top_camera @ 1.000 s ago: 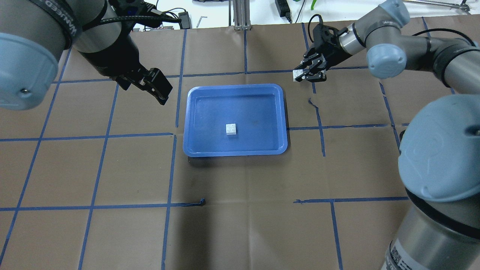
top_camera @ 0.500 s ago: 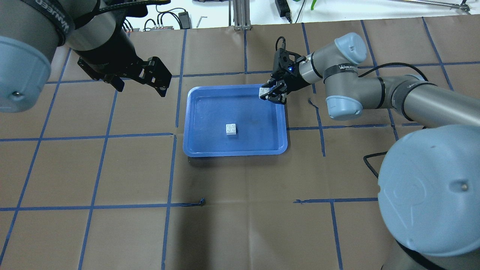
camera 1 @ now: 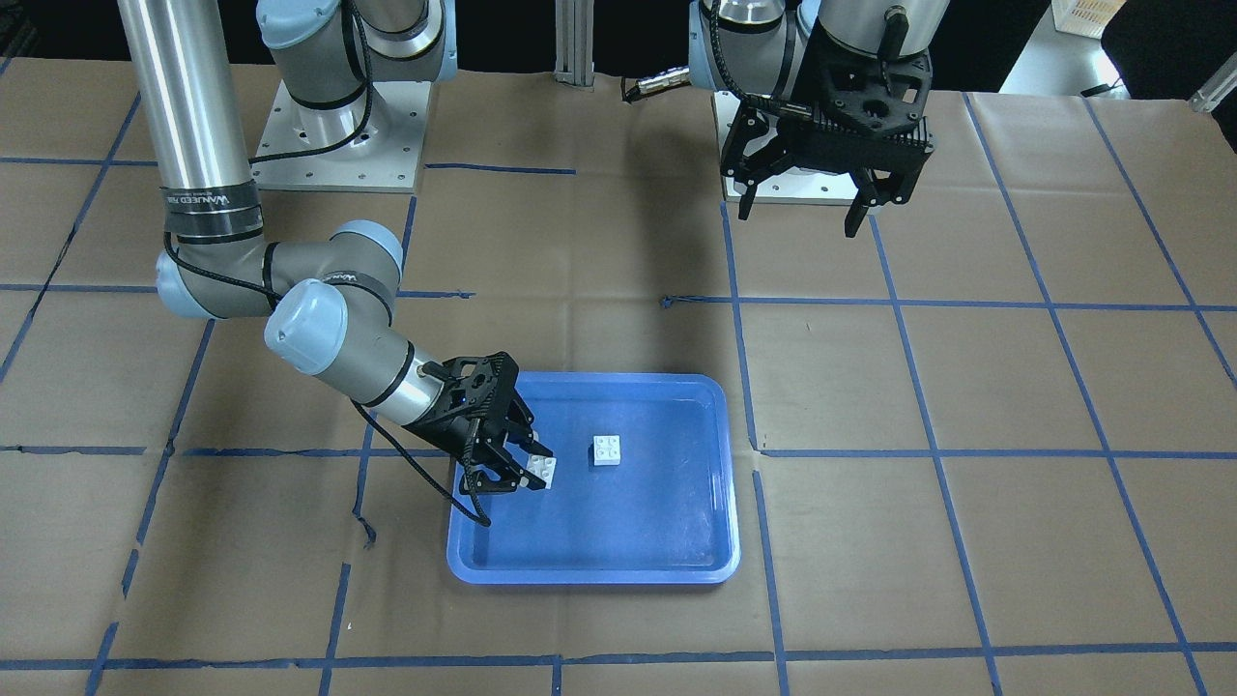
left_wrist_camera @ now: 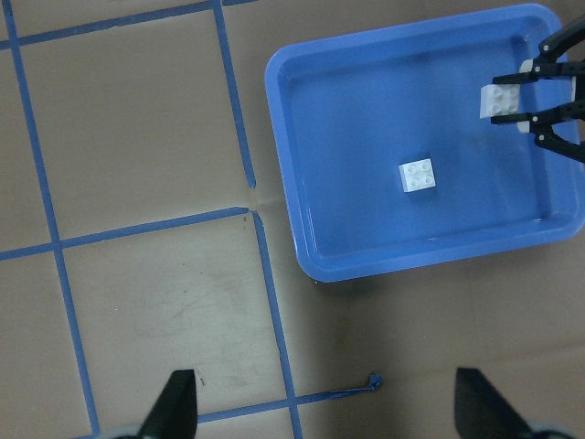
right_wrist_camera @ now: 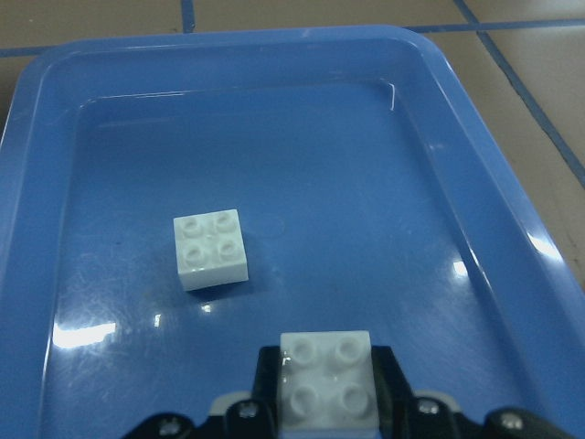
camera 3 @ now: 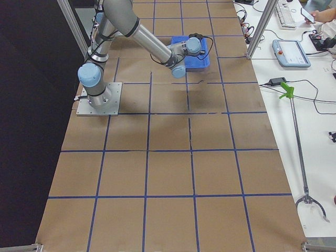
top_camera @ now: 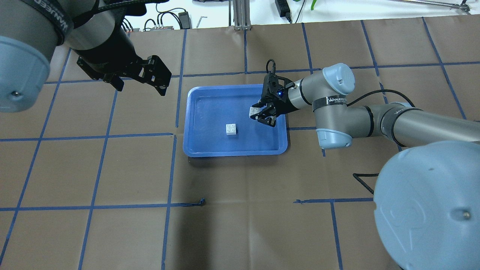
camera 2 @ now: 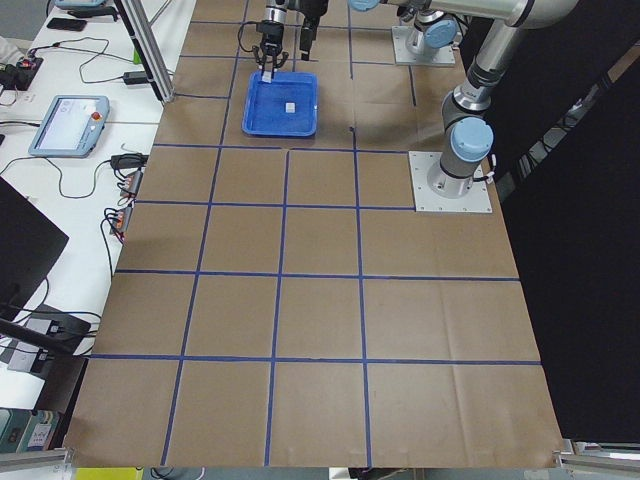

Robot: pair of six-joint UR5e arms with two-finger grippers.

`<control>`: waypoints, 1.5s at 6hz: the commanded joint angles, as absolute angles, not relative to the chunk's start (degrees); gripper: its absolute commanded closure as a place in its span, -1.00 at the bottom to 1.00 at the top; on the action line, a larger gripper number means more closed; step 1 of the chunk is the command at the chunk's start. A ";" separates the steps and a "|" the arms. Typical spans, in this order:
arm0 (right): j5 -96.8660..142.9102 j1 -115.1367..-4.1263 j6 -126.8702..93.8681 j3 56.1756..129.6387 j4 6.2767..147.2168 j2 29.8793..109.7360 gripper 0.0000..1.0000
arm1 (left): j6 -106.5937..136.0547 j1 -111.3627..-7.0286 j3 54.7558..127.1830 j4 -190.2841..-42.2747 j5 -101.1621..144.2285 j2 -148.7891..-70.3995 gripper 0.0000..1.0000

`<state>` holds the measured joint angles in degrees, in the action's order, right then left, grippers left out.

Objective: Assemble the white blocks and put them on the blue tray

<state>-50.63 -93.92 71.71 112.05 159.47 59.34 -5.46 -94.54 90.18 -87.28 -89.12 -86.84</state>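
The blue tray lies mid-table. One white block sits studs up on its floor. My right gripper is shut on the second white block, held above the tray's right part, right of the resting block. My left gripper hangs open and empty above the table, left of the tray; its fingertips show in the left wrist view.
Brown paper with blue tape grid lines covers the table. A loose curl of tape lies in front of the tray. The tray also shows far off in the side views.
My right gripper has carried its white block from beyond the tray's far right corner to over the tray, nearer the resting block. The left arm has shifted slightly.
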 commanded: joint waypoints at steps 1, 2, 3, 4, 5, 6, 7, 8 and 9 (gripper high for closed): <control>-50.62 -95.61 71.63 112.94 161.10 58.19 0.61 | -5.45 -94.48 90.09 -87.28 -89.12 -86.84 -0.98; -50.62 -96.50 71.63 112.85 162.15 58.01 0.61 | -5.45 -94.48 90.09 -87.01 -89.12 -86.84 -0.99; -50.62 -97.20 71.63 112.85 162.25 57.49 0.61 | -5.45 -94.48 90.09 -87.01 -89.03 -86.84 -0.98; -50.71 -98.25 71.63 112.76 162.68 56.87 0.61 | -5.45 -94.40 90.00 -86.84 -89.12 -86.84 -0.99; -50.71 -98.44 71.63 112.85 162.86 56.69 0.61 | -5.45 -94.31 90.09 -86.57 -89.03 -86.92 -0.98; -50.71 -98.44 71.63 112.85 162.77 56.78 0.60 | -5.45 -94.31 90.09 -85.53 -89.12 -86.92 -0.98; -50.71 -98.44 71.63 112.94 162.77 56.69 0.60 | -5.45 -94.22 90.09 -85.34 -89.12 -86.92 -0.98; -50.71 -98.44 71.54 113.03 162.77 56.69 0.60 | -5.45 -94.22 90.09 -85.34 -89.12 -86.92 -0.99; -50.71 -98.44 71.63 113.03 162.77 56.69 0.60 | -5.45 -94.22 90.17 -84.91 -89.12 -86.92 -0.99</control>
